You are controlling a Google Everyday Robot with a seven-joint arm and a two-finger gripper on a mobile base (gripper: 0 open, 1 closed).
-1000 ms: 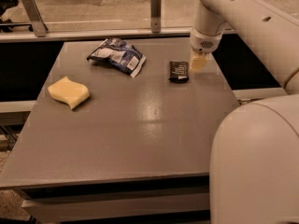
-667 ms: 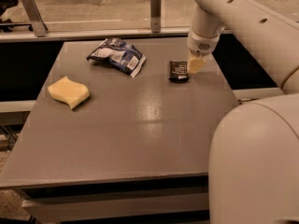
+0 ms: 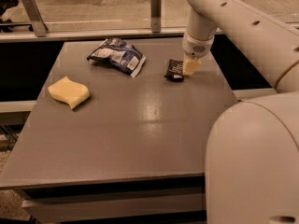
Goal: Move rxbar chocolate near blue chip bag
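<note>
Dark brown-black wrapper with fine white print marks the rxbar chocolate (image 3: 174,70), a small flat rectangle lying on the grey table (image 3: 140,139) right at the gripper (image 3: 191,66), touching the left side of its pale yellowish tip. The gripper hangs low over the table's far right part. How wide it stands I cannot tell from this angle, but it has no hold on the bar.

My reading is that the step in hand is a push at the bar with the gripper, and the move toward the bag looks already begun. Further to the gripper's left and slightly beyond it lies the blue chip bag (image 3: 117,55), crumpled shiny dark blue foil with white patches and a white label. Bare tabletop separates it from the bar.

The next move probably calls for a continued leftward push on the thin, slick wrapper. A short shift leftward remains, setting the bar just beside the bag without nudging the light foil away. Well off to the gripper's left, nearer the camera, rests a yellow sponge (image 3: 68,92), soft-looking with wavy edges, out of the path. The tabletop is smooth with a faint sheen.
</note>
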